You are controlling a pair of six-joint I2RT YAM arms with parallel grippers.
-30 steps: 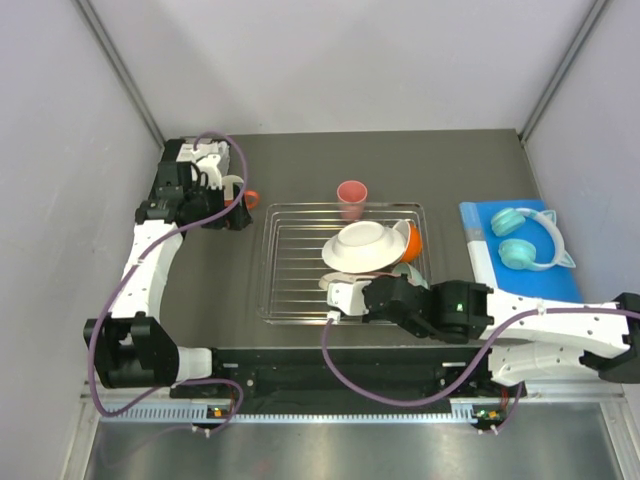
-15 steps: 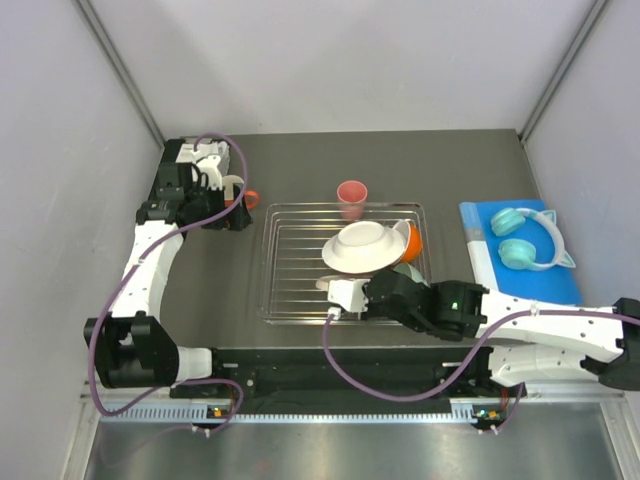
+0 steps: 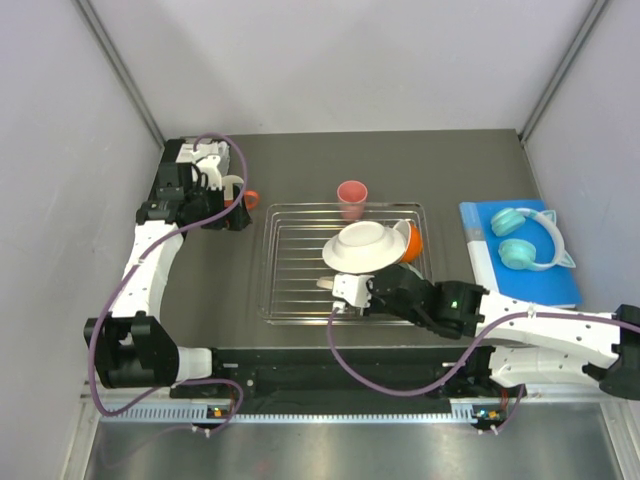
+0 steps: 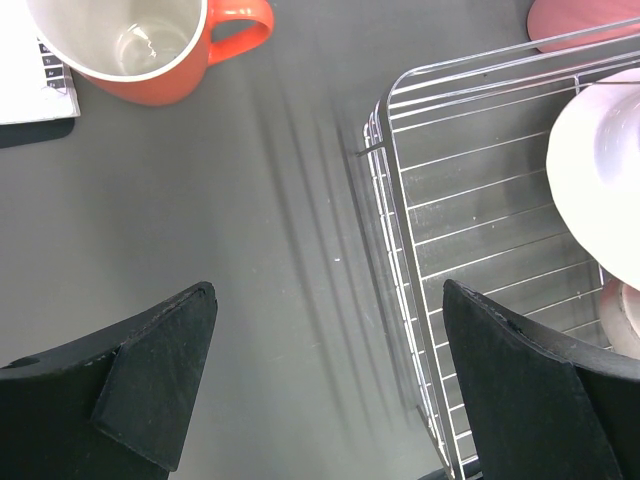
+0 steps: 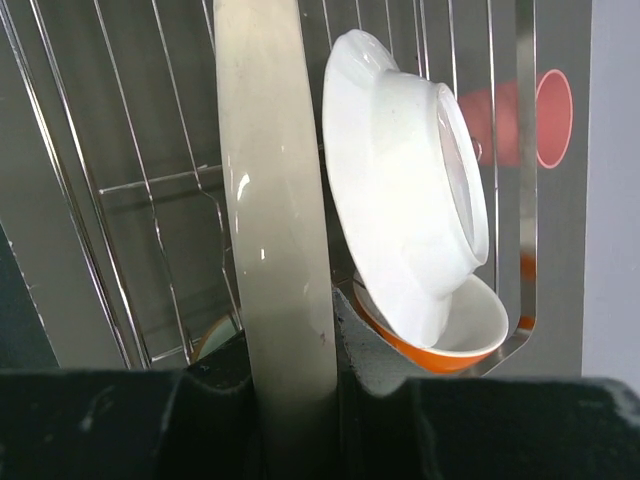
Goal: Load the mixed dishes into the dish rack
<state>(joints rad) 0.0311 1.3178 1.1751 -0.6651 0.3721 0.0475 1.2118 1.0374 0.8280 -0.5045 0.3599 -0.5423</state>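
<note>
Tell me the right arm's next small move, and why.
Probably lower the beige plate straight down into the dish rack. The right tool grips it on edge over the bars, beside the white bowl, so a slow descent should seat it without a knock.

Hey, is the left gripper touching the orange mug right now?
Apart. The left wrist view shows the open fingers of the left gripper well short of the orange mug, with bare table between them.

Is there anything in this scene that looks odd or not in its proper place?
Yes. The turquoise headphones lie on a blue booklet right of the dish rack; they are no tableware. In the rack, the white bowl leans tilted on an orange bowl.
</note>
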